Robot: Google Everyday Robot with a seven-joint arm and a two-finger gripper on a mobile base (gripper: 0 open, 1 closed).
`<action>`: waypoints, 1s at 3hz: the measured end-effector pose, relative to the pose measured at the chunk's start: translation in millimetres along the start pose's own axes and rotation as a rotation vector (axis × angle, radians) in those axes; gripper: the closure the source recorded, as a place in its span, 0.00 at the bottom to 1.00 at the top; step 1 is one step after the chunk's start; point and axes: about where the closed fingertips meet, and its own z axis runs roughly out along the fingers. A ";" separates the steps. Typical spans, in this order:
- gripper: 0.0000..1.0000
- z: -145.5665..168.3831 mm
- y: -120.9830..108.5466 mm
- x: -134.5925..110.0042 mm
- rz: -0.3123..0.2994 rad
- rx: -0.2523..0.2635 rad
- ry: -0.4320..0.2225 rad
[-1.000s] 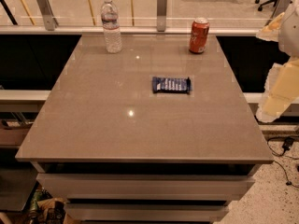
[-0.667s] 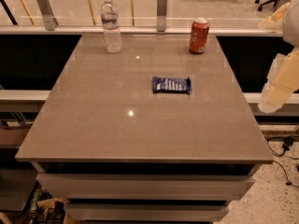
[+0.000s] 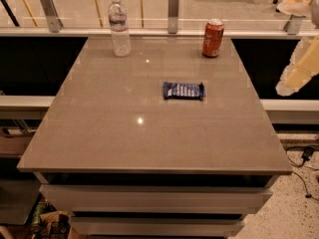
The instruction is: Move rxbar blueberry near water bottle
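The rxbar blueberry [image 3: 184,90] lies flat on the grey table [image 3: 109,133], a little right of its middle, dark blue with white lettering. The water bottle [image 3: 119,27] stands upright at the table's far left, clear with a white cap. My gripper [image 3: 295,76] shows only as a pale cream shape at the right edge of the view, off the table's right side, well to the right of the bar and touching nothing.
A red soda can [image 3: 213,38] stands at the table's far right. A glass rail with metal posts [image 3: 173,4] runs behind the table. Drawers sit below the front edge, and cables lie on the floor at the right [image 3: 304,156].
The cream arm at the right edge has shifted slightly upward. The bar, bottle and can have not moved.
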 end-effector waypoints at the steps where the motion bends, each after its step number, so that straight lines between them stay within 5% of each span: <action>1: 0.00 22.4 -10.7 -2.6 -0.009 -0.028 -0.117; 3: 0.00 76.6 -18.0 4.4 0.037 -0.092 -0.292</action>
